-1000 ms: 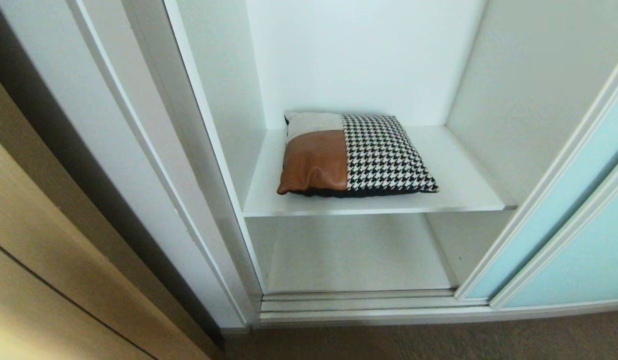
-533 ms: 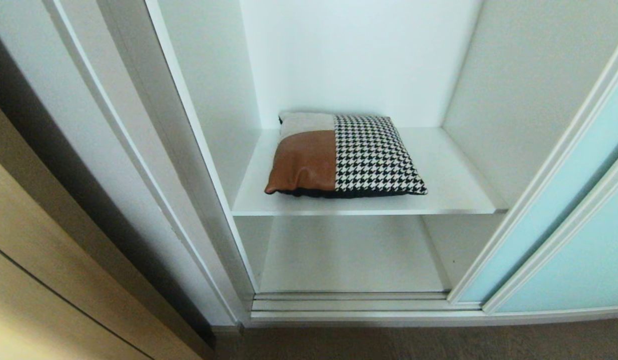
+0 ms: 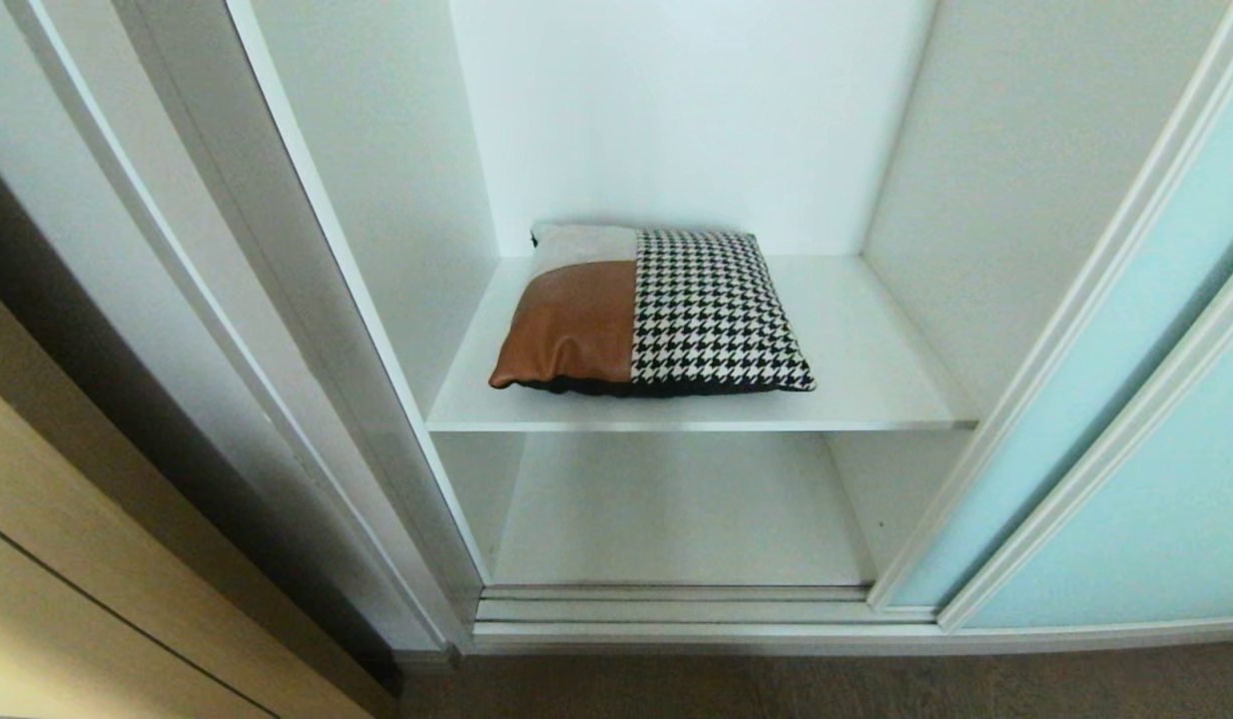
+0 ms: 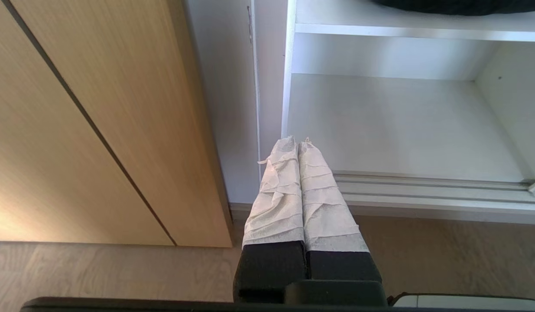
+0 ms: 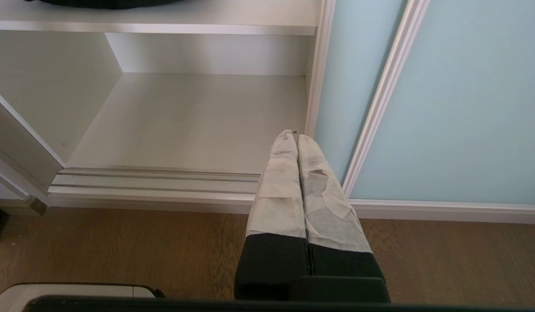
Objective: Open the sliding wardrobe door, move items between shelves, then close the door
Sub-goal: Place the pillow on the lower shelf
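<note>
The cushion (image 3: 651,312) lies flat on the upper shelf (image 3: 876,384), toward its left, with the bare lower shelf (image 3: 676,509) beneath. The sliding door (image 3: 1125,399) stands pushed aside to the right, leaving the opening clear. Both hands hang low near the floor (image 5: 120,247), empty: the left hand (image 4: 298,141) is closed by the wardrobe's left post, the right hand (image 5: 295,135) closed beside the door's edge. A reach could catch the upper shelf's front lip, or the soft cushion could sag and slip from a pinch. No writing or labels are visible.
</note>
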Available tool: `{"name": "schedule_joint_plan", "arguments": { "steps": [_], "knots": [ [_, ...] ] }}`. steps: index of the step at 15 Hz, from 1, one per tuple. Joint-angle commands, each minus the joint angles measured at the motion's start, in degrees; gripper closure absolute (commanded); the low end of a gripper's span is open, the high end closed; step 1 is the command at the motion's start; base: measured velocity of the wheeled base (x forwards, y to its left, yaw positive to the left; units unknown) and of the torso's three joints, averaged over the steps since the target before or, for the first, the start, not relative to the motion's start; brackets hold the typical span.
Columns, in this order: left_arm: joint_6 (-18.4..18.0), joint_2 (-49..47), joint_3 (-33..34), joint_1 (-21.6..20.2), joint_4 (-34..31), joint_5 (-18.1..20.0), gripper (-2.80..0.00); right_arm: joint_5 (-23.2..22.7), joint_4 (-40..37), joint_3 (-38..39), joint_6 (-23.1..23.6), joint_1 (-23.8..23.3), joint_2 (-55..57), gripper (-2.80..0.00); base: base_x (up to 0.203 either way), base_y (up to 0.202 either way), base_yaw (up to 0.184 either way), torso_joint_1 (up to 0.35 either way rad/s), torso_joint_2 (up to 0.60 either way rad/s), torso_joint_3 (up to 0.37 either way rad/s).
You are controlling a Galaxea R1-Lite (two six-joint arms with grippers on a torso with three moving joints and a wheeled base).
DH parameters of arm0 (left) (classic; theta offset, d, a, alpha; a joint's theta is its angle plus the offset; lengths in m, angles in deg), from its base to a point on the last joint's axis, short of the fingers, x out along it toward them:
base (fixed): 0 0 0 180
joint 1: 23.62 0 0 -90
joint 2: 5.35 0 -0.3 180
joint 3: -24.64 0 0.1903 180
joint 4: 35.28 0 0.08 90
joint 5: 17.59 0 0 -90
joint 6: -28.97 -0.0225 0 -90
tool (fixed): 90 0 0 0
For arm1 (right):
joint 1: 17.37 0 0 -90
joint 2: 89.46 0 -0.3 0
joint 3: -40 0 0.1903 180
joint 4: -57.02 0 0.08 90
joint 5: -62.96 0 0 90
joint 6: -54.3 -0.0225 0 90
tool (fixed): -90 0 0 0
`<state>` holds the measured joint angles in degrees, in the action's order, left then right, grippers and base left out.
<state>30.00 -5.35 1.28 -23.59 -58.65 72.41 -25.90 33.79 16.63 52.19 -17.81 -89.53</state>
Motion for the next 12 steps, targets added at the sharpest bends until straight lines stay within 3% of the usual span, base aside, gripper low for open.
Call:
{"name": "schedule_joint_plan", "arguments": {
  "steps": [1, 12],
  "knots": [
    [0.02, -0.09, 0.09, -0.02, 0.00, 0.00, 0.00, 0.00, 0.04, 0.04, 0.03, 0.00, 0.07, 0.00, 0.000, 0.000, 0.000, 0.000, 0.00, 0.000],
    [0.02, -0.09, 0.09, -0.02, 0.00, -0.05, 0.00, 0.08, 0.04, 0.04, 0.97, 0.06, 0.07, 0.00, 0.000, 0.000, 0.000, 0.000, 0.00, 0.000]
  ]
}}
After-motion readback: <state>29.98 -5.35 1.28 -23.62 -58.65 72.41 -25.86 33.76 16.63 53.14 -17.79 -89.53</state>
